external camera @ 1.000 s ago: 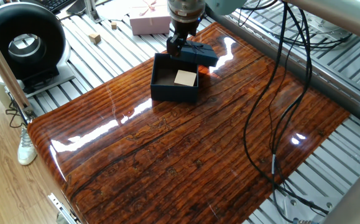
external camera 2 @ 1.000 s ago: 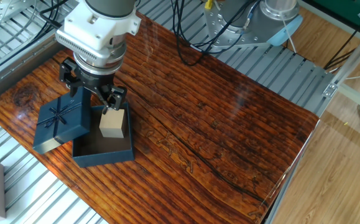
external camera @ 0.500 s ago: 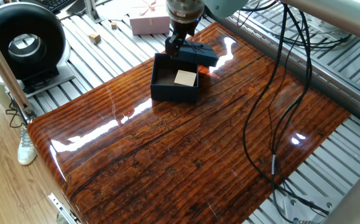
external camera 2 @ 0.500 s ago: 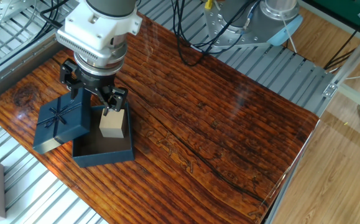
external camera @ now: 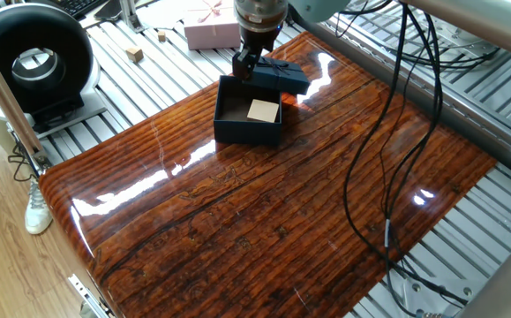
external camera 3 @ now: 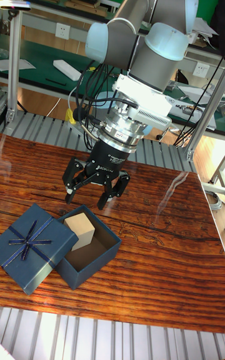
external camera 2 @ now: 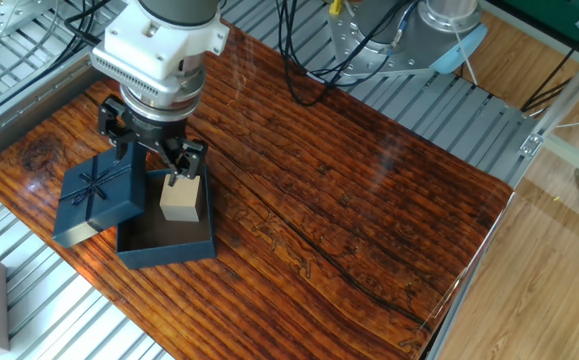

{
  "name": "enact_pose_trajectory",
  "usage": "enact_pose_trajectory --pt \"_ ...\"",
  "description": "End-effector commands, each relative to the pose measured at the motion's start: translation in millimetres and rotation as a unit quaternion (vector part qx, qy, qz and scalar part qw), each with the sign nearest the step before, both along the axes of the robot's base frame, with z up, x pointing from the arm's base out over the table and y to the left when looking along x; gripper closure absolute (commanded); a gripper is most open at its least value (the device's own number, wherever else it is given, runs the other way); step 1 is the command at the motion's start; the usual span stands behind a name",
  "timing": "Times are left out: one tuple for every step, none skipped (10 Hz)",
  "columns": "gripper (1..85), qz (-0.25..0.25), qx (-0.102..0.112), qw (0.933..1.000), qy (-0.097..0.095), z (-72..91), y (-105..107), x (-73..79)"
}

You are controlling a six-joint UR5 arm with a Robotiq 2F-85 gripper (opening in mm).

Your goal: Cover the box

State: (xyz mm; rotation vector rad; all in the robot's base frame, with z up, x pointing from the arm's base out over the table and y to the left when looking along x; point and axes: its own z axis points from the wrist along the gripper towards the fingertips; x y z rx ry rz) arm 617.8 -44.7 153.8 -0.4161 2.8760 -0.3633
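The open navy box (external camera: 248, 124) stands on the wooden table with a tan block (external camera: 263, 110) inside, which also shows in the other fixed view (external camera 2: 180, 199). Its navy lid with a bow (external camera 2: 97, 197) lies right beside it, against the box's edge; the lid (external camera 3: 31, 245) and box (external camera 3: 94, 254) also appear in the tall view. My gripper (external camera 2: 149, 160) hangs open just above the seam between lid and box, holding nothing. From the tall view the gripper (external camera 3: 85, 199) has its fingers spread over the block (external camera 3: 80, 230).
A pale pink gift box (external camera: 213, 34) sits behind the table on the metal slats, with small wooden blocks (external camera: 134, 53) nearby. A black round device (external camera: 30, 62) stands at the left. Black cables (external camera: 396, 132) hang over the table's right half.
The gripper has moved very slightly sideways and stays open. Box, lid and block have not moved.
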Motion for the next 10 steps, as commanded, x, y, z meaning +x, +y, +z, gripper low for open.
enact_pose_trajectory --pt "11.3 -0.005 0.008 1.0000 0.002 0.6 3 -0.7" --pt "12.3 0.002 0.006 1.0000 -0.003 1.4 3 2.4" --pt "13.7 0.006 -0.006 0.9999 0.006 1.5 -2 -1.9" --pt "16.7 0.009 -0.016 0.9994 0.029 0.1 -7 -12.9" --pt "17.7 0.014 -0.016 0.9988 0.043 -1.1 -7 -19.2" --pt "17.7 0.008 -0.014 0.9988 0.047 -1.7 -6 -21.9" --pt "17.7 -0.010 -0.005 0.9988 0.048 -2.6 -4 -24.2" --pt "18.3 -0.014 -0.004 0.9988 0.046 -2.6 -3 -23.8" --pt "18.3 -0.005 0.002 0.9991 0.042 -3.1 0 -21.1" --pt "18.0 0.000 0.002 0.9991 0.043 -3.1 1 -20.7"
